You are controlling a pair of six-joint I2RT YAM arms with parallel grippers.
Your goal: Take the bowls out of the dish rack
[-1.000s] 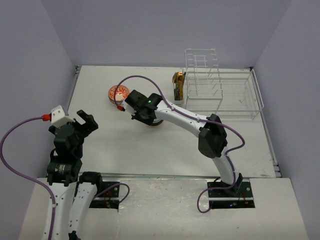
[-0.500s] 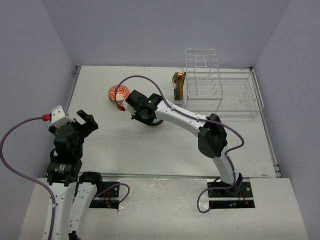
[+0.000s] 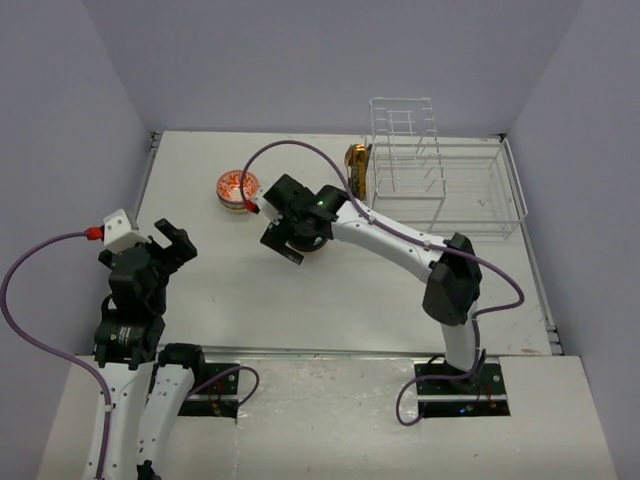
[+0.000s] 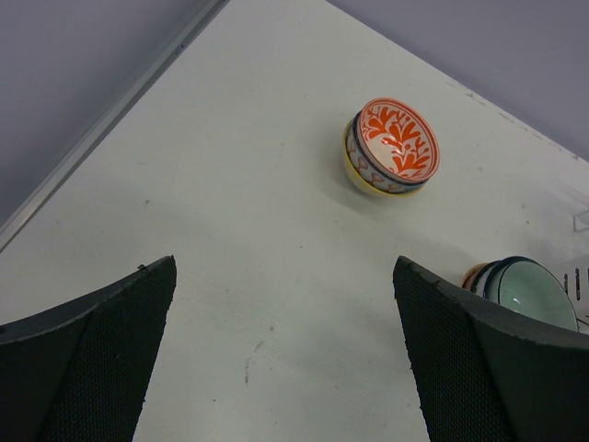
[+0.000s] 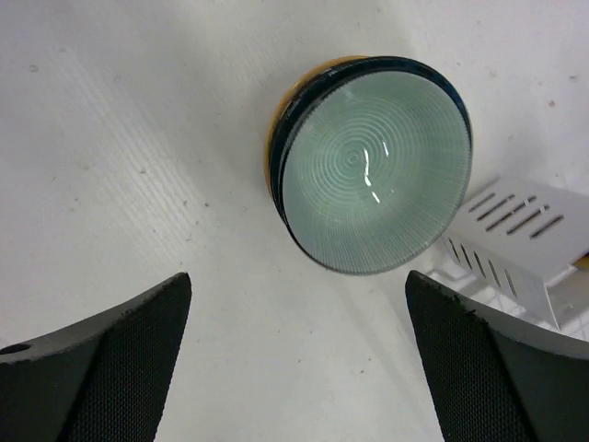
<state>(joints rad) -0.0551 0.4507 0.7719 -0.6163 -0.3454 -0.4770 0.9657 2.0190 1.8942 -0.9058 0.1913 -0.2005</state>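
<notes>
Two arms stand at the near edge of the white table [image 3: 350, 300], each with one purple cable looping off its wrist. The left gripper [image 4: 281, 304] hangs over the near left part of the table with its two dark fingers [image 4: 87, 354] spread wide and nothing between them. Two stacks of bowls are in view, both on the table top and outside the rack. The first is an orange-red bowl [image 3: 237, 188] with a leaf pattern inside, nested in other bowls, the lowest one yellowish. It stands upright in the far left part of the table, well apart from the left gripper. The second is a pale teal bowl [image 5: 373, 166] with fine rings inside, nested in a dark bowl and an orange-brown one. It sits to the right of the first, closer to the middle of the table. The right gripper [image 5: 299, 285] hovers directly above the teal bowl with its two fingers [image 5: 101, 359] wide apart, one on each side, touching nothing. From above, this gripper hides most of that bowl. Right of it, by the far edge, stands one gold-brown utensil holder [image 3: 355, 165], just beside the single dish rack [image 3: 440, 190]. The rack fills the far right corner, with its tall upright slots on its left and its low wire basket stretching to the right edge.
</notes>
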